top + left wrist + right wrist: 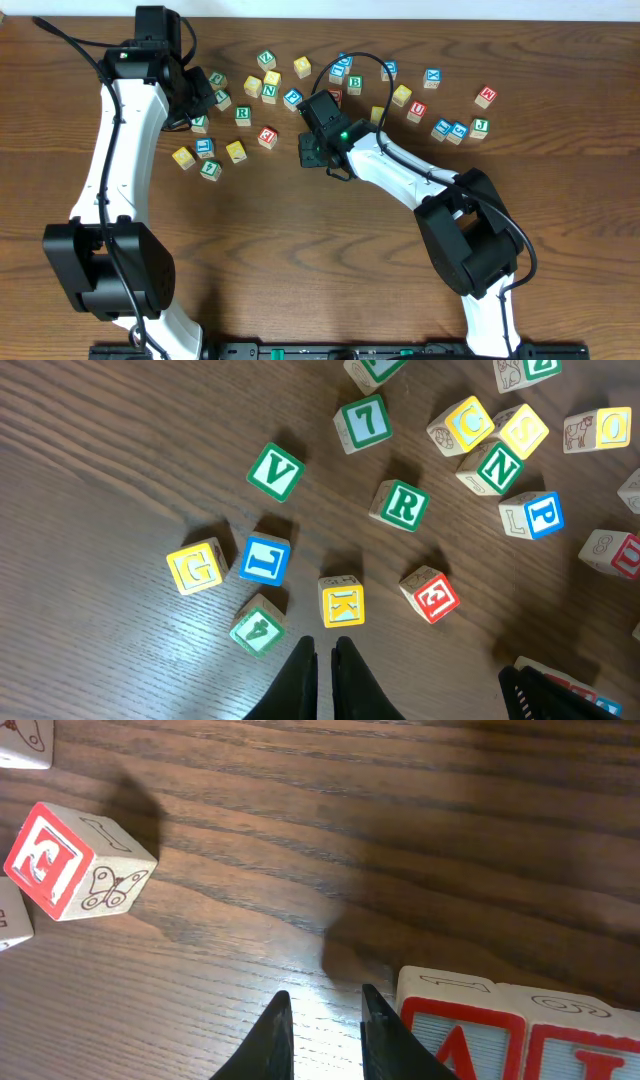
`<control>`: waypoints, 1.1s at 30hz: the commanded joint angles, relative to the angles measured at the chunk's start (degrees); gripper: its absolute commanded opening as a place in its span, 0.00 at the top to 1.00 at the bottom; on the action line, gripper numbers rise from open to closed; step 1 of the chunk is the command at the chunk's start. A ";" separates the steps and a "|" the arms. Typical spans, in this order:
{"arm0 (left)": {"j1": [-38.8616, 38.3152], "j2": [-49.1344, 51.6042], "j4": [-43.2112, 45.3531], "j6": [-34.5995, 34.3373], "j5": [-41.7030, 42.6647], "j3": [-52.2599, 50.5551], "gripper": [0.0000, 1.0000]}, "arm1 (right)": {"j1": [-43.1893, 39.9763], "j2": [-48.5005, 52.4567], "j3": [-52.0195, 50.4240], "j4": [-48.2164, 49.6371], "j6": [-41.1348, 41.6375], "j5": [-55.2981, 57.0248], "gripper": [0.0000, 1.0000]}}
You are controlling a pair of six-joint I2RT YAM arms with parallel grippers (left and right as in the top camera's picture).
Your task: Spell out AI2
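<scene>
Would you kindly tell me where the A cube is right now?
Right wrist view, bottom right corner: the A cube sits just beside the fingers, flush against another red-lettered cube on its far side.

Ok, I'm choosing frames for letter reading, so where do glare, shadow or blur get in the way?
Overhead: even light, no glare, but the blocks look tiny. Left wrist: sharp, letters clear, only a faint sheen on the table. Right wrist: bright glare low on the table, dark shadow top right, and the A block is cropped by the bottom edge.
</scene>
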 commanded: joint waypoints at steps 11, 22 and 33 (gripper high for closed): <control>-0.07 -0.96 -0.31 0.07 -0.55 0.13 0.92 | -1.09 0.46 -0.02 0.98 1.62 1.70 0.81; -0.07 -0.96 -0.31 0.07 -0.55 0.13 0.92 | -1.60 0.44 -0.02 0.74 2.21 1.70 0.83; -0.07 -0.96 -0.33 0.09 -0.55 0.13 0.92 | -2.27 -5.44 1.53 -1.38 1.51 1.49 0.81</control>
